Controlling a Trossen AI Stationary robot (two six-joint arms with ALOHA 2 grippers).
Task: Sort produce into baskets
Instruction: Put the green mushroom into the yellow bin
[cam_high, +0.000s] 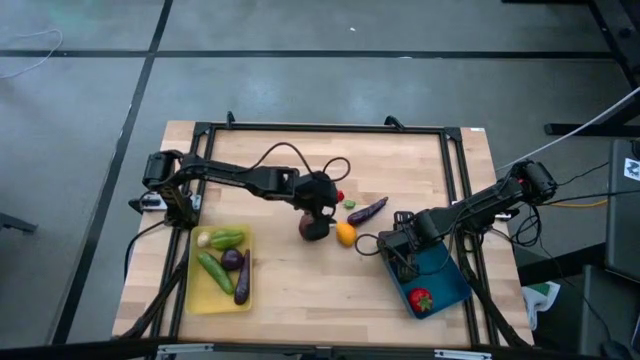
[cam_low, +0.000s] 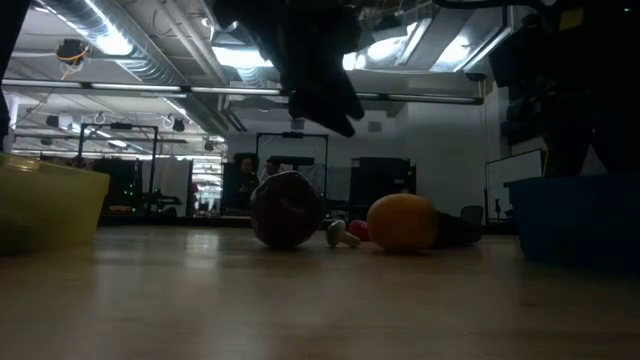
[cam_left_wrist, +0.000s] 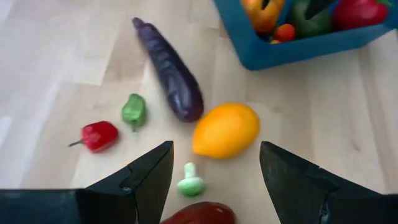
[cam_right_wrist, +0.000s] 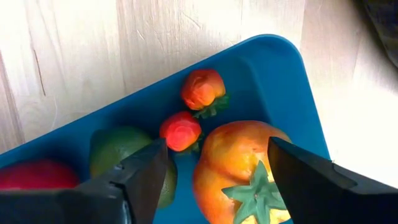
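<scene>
A dark red apple (cam_high: 312, 229) rests on the table at mid-table, next to a lemon (cam_high: 345, 234). My left gripper (cam_high: 319, 200) is open just above the apple (cam_left_wrist: 200, 214), which shows low between its fingers; in the low view the gripper (cam_low: 322, 95) hangs clear over the apple (cam_low: 286, 210). My right gripper (cam_right_wrist: 217, 146) is open and empty over the blue basket (cam_high: 452, 288), above an orange pepper (cam_right_wrist: 239, 171) and two small red pieces (cam_right_wrist: 181, 131). The yellow basket (cam_high: 200, 300) holds a cucumber (cam_high: 214, 271), a green pepper and eggplants.
Loose on the table beyond the apple lie a long purple eggplant (cam_left_wrist: 169, 68), a small green pepper (cam_left_wrist: 134, 109), a small red pepper (cam_left_wrist: 98, 135) and a small pale green stem piece (cam_left_wrist: 190, 183). A red pepper (cam_high: 421, 299) lies in the blue basket.
</scene>
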